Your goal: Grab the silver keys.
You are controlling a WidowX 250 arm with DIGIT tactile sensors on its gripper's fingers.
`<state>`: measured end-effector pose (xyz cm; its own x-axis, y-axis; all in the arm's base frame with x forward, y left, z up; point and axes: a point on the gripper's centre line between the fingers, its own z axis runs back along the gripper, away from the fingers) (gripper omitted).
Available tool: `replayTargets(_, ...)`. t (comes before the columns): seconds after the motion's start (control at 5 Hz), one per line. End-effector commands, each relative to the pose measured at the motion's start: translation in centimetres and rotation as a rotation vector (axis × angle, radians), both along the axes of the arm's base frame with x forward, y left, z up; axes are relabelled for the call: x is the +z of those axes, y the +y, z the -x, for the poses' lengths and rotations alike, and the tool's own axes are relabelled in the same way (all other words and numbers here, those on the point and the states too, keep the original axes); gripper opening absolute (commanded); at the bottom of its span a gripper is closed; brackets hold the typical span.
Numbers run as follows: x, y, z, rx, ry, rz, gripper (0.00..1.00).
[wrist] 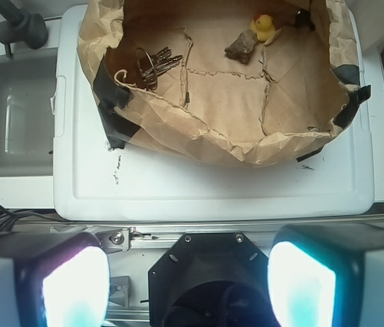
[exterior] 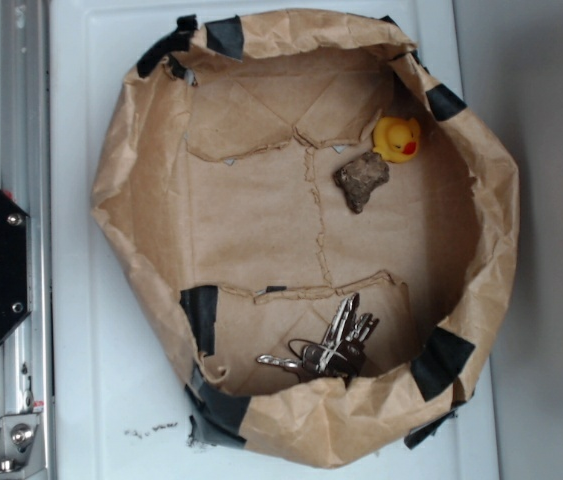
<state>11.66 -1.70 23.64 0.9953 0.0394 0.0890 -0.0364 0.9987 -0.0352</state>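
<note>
Step in hand, as judged: the approach has not begun; the claw (wrist: 190,283) sits well back from the work, over the rail and dark base plate (wrist: 202,272) at the near edge of the white worktop (wrist: 212,184), holding nothing. Its two fingers (wrist: 76,286) appear in the wrist view as pale glowing pads set wide apart, so the claw is spread open. The silver keys (exterior: 326,345) lie inside the brown paper bin (exterior: 151,150), a crumpled paper wall patched with black tape (exterior: 199,315), and rest on its floor close against the wall on one side, just beside one of the tape patches. The keys are fanned out on a ring, with a dark piece in the bunch; nothing touches them. Also in the bin, well apart from the keys and across the floor: a brown rock (exterior: 362,180) and a yellow duck (exterior: 398,138), the two just beside each other, near the far wall. Next move, as judged: carry the claw over the paper rim, centre above the bunch, then descend with the fingers open. Risk noted: the nearby wall may foul one finger, and the flat keys offer little height to grip
</note>
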Motion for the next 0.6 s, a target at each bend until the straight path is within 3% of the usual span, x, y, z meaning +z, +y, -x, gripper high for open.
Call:
replayTargets(0.0,0.0,0.0,0.0,0.000,0.000,0.000,1.00)
replayTargets(0.2,-0.4,0.2,-3.9,-0.029,-0.016,-0.010,1.00)
replayTargets(0.4,-2.1,0.8,-6.5,-0.090,-0.048,0.039,1.00)
